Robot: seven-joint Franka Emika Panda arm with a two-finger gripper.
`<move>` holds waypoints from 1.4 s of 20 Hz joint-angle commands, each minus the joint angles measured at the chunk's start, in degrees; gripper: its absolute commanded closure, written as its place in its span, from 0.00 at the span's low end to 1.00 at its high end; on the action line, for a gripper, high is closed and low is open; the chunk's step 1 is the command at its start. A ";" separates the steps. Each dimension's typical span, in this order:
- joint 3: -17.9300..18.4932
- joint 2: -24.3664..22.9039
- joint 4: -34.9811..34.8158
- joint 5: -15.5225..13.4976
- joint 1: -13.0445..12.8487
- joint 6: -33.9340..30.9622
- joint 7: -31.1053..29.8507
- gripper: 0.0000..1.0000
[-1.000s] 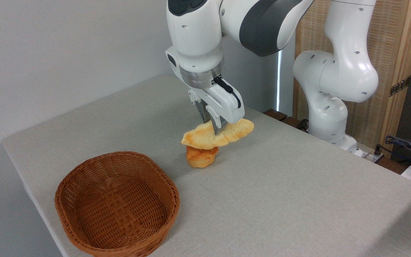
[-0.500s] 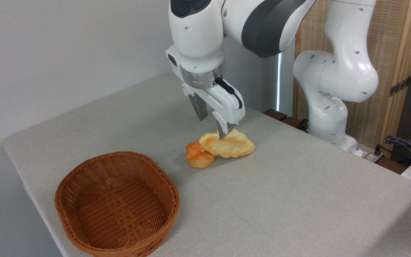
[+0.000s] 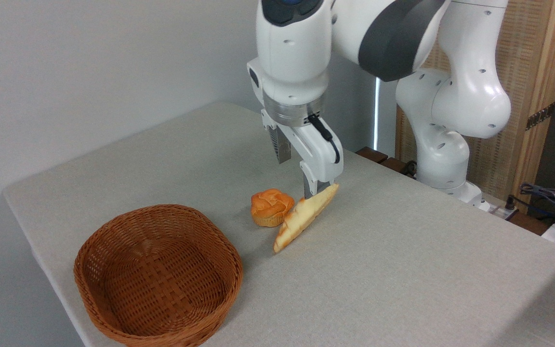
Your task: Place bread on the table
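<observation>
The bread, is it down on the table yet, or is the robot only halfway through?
Nearly done. The bread is tilted up at one finger, not yet flat on the table, beside the round bun and outside the wicker basket. The gripper is open right above the loaf's far end, one finger close to it. All that seems left is getting the bread down flat and lifting the arm clear.

Bread not yet flat on the table, tilted up at one finger, near end toward the front, far end up under the gripper. Bun just left of it, touching or nearly so. Basket further left and nearer, by the front-left edge. Robot base behind, right.
</observation>
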 commanded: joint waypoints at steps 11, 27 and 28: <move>-1.19 3.66 13.76 0.09 -0.62 -0.69 -9.89 0.00; -8.49 15.53 30.12 16.88 -1.76 1.59 -26.87 0.00; -8.49 15.53 30.12 16.70 -1.76 2.47 -26.96 0.00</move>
